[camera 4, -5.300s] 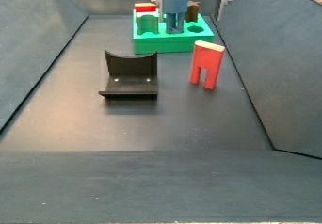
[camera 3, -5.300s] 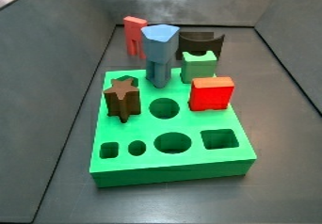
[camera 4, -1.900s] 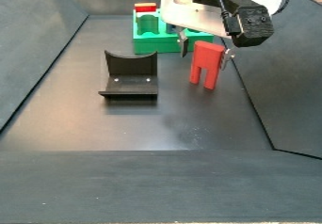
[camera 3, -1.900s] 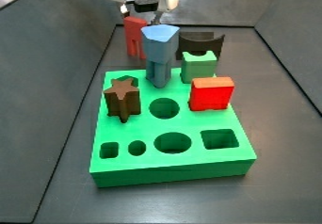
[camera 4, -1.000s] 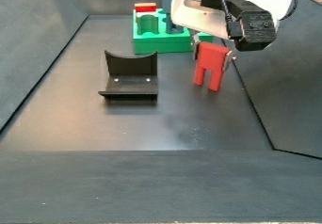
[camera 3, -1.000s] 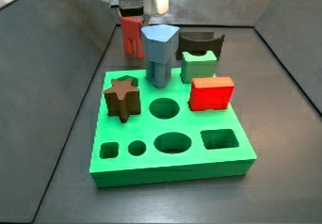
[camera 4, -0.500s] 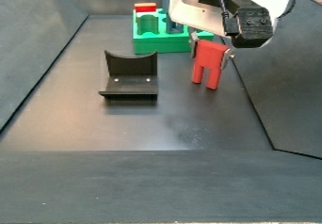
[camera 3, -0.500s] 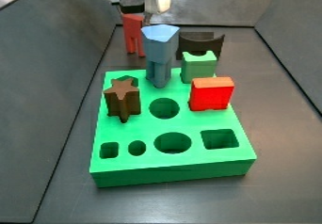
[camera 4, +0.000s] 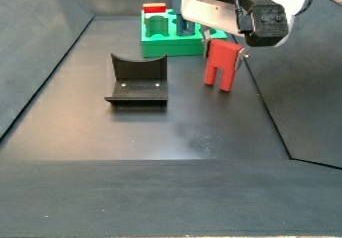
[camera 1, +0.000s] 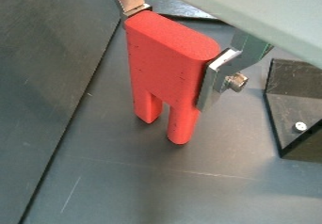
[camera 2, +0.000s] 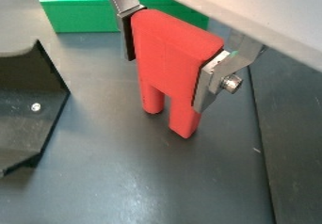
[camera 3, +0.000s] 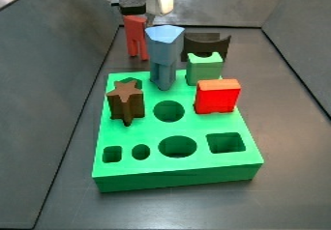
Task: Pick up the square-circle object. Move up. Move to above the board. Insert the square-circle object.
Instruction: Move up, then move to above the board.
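Note:
The square-circle object (camera 1: 167, 77) is a salmon-red block with two short legs. It stands upright on the dark floor beside the board, and shows in both side views (camera 3: 135, 36) (camera 4: 222, 64) and in a wrist view (camera 2: 170, 72). My gripper (camera 1: 174, 44) (camera 2: 171, 60) is shut on its upper body, with one silver finger (camera 1: 217, 75) pressed on each flank. In the side views the gripper (camera 3: 134, 12) (camera 4: 227, 37) sits directly over the block. The legs are at or just above the floor. The green board (camera 3: 195, 166) (camera 4: 174, 47) (camera 2: 75, 16) lies a little apart.
The board carries a tall blue piece (camera 3: 162, 55), a brown star (camera 3: 124, 99), a bright red cube (camera 3: 218, 96) and a green block (camera 3: 204, 70). The dark fixture (camera 4: 136, 80) (camera 1: 299, 105) (camera 2: 19, 96) stands on the floor near the block. Grey walls enclose the floor.
The gripper came down over the salmon-red block and its fingers closed on the block's sides. In the last half second the block has risen very slightly in a side view.

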